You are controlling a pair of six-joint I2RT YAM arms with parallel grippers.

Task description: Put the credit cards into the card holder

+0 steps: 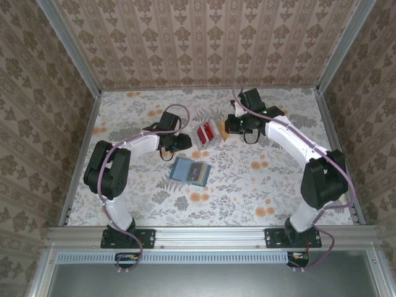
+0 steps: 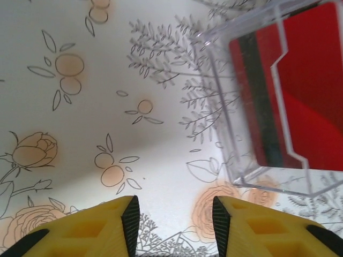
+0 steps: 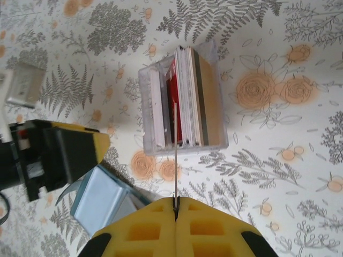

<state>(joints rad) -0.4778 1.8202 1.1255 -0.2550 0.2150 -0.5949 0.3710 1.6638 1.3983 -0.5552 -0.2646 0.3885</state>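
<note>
**One Card Pinched at the Box, Card Holder Waiting**

From above, the floral-patterned bench carries a clear plastic box of red plastic credit cards, set a little toward its far edge. The teal-blue bifold card holder lies open near the middle, on the near-edge side of the box. The left end effector sits just left of the box and the right end effector just right of it.

In the left wrist view, the yellow fingers are partly open and empty over bare bench, with the box close ahead.

In the right wrist view, the end effector is pressed together on a single thin card. The card is seen edge-on, so its colour cannot be told, and it stands over the box's stack.

The step in hand looks like drawing one card out of the box. The next move likely calls for carrying it toward the near edge, levelling it with a pocket mouth and sliding it in, with the left end effector free to steady the card holder.
</note>
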